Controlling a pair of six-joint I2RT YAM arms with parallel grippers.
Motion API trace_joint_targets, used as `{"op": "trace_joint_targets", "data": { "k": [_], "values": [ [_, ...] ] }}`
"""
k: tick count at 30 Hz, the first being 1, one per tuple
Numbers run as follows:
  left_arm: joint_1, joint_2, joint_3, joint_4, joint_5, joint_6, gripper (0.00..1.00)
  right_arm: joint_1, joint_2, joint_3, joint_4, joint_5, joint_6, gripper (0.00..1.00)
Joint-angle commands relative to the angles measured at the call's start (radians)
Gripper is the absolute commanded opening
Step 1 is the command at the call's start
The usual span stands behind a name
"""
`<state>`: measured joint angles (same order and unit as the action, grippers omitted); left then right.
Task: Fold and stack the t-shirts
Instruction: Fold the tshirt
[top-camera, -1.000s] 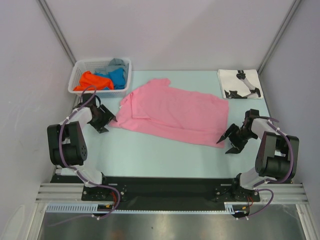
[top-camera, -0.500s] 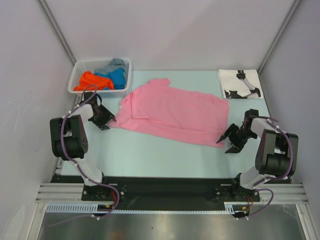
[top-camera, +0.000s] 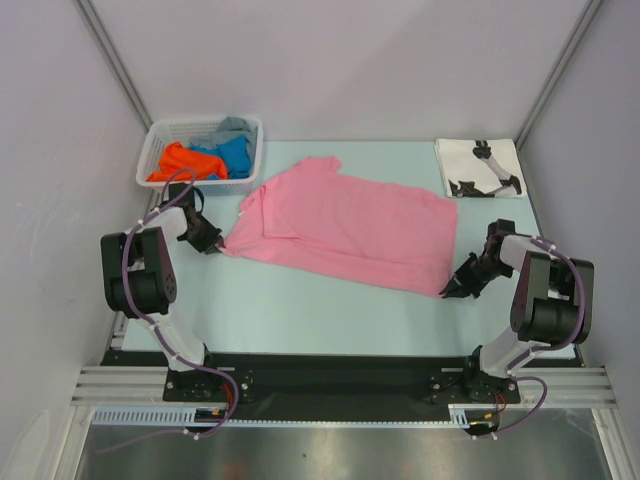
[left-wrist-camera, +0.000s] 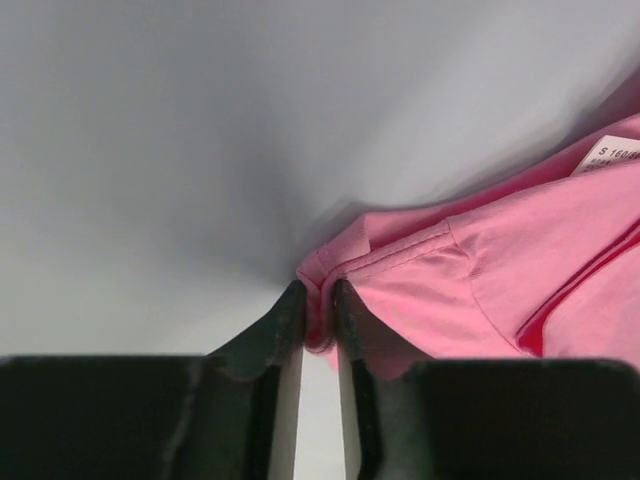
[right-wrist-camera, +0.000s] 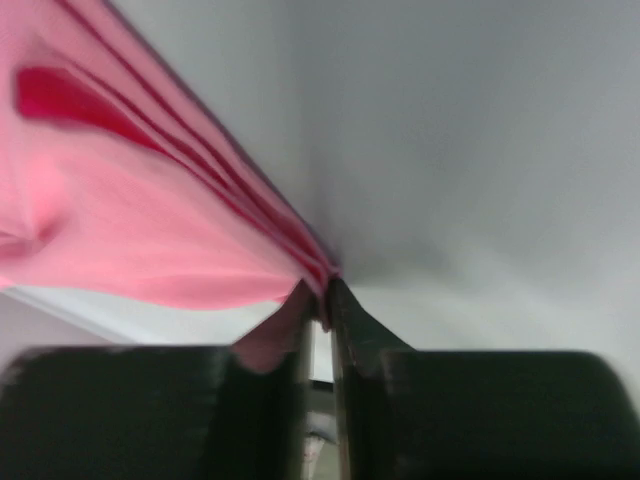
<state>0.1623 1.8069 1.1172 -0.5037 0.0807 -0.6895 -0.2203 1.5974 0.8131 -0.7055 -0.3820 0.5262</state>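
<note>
On table (top-camera: 300, 300): pink t-shirt (top-camera: 345, 225) spread flat mid-scene; left gripper (top-camera: 213, 246) clenched on its left corner, cloth pinched between fingers (left-wrist-camera: 287, 325); right gripper (top-camera: 447, 291) clamped on near-right corner; white printed t-shirt (top-camera: 480, 167) folded far right; orange t-shirt (top-camera: 178, 160), blue t-shirt (top-camera: 236, 155), grey t-shirt (top-camera: 235, 127) heaped in basket (top-camera: 195, 185) far left

Left arm (top-camera: 140, 275) and right arm (top-camera: 545, 295) low, jaws clamped narrow
</note>
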Motion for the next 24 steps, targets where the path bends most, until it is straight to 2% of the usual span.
{"op": "trace_joint_targets", "data": {
  "k": [1, 2, 4, 5, 14, 18, 20, 21, 23, 24],
  "values": [
    [0.008, 0.003, 0.016, 0.014, -0.047, 0.031, 0.21, -0.004, 0.015, 0.018, -0.009, 0.058, 0.015, 0.09],
    [0.008, 0.002, 0.018, 0.011, -0.065, 0.036, 0.15, -0.004, 0.012, 0.017, -0.035, 0.105, 0.015, 0.0],
    [0.008, 0.0, 0.023, 0.011, -0.078, 0.045, 0.08, -0.004, -0.011, 0.005, -0.057, 0.158, 0.029, 0.0],
    [0.009, 0.0, 0.021, 0.01, -0.078, 0.05, 0.01, -0.004, -0.02, -0.012, -0.066, 0.193, 0.035, 0.0],
    [0.009, -0.043, -0.019, 0.024, -0.139, 0.062, 0.0, -0.007, -0.097, -0.052, -0.115, 0.35, 0.083, 0.0],
    [0.011, -0.072, -0.039, 0.027, -0.168, 0.081, 0.01, -0.007, -0.111, -0.029, -0.126, 0.374, 0.074, 0.0],
    [0.011, -0.077, -0.054, 0.016, -0.162, 0.065, 0.01, -0.007, -0.102, -0.045, -0.112, 0.333, 0.064, 0.0],
    [0.014, -0.083, -0.068, 0.022, -0.15, 0.042, 0.04, -0.007, -0.091, -0.052, -0.111, 0.318, 0.066, 0.0],
    [0.016, -0.093, -0.111, 0.025, -0.127, 0.015, 0.23, -0.007, -0.079, -0.071, -0.098, 0.266, 0.058, 0.0],
    [0.016, -0.103, -0.132, 0.03, -0.125, -0.007, 0.24, -0.007, -0.082, -0.074, -0.101, 0.259, 0.06, 0.0]
  ]
}}
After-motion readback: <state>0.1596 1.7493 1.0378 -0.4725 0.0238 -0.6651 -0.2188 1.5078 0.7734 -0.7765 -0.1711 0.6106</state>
